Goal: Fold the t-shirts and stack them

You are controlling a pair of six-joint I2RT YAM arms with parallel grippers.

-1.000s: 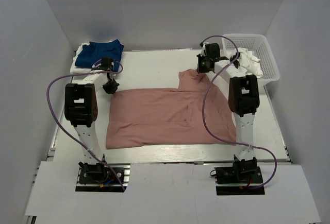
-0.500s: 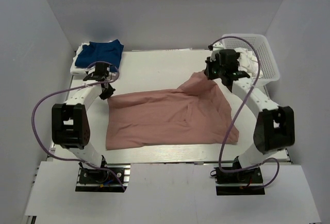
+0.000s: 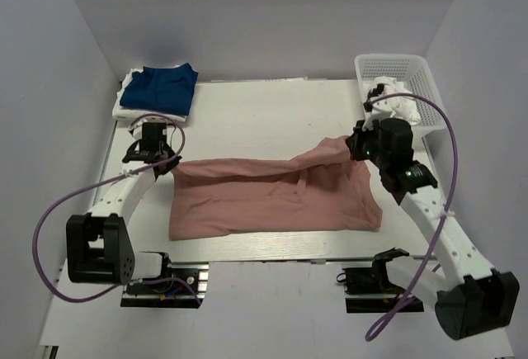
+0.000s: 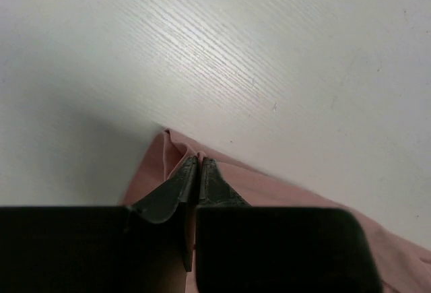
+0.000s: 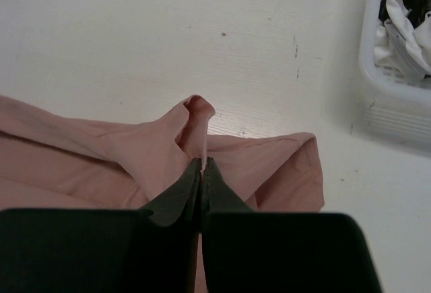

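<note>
The dusty-pink t-shirt (image 3: 264, 198) lies across the middle of the table, its far edge lifted at both ends. My left gripper (image 3: 172, 162) is shut on the shirt's far left corner (image 4: 176, 146). My right gripper (image 3: 355, 148) is shut on a pinched fold of the shirt's far right part (image 5: 196, 114) and holds it raised above the table. A navy blue t-shirt (image 3: 162, 87) lies folded on a white t-shirt (image 3: 125, 110) at the far left corner.
A white plastic basket (image 3: 404, 87) with white cloth in it stands at the far right; its rim shows in the right wrist view (image 5: 394, 91). The table's white surface (image 3: 256, 115) stretches behind the pink shirt.
Both grippers have pulled toward the near side, dragging the pink shirt's far edge with them. The right gripper moved from the far sleeve area down and right; the shirt is now narrower front to back.
</note>
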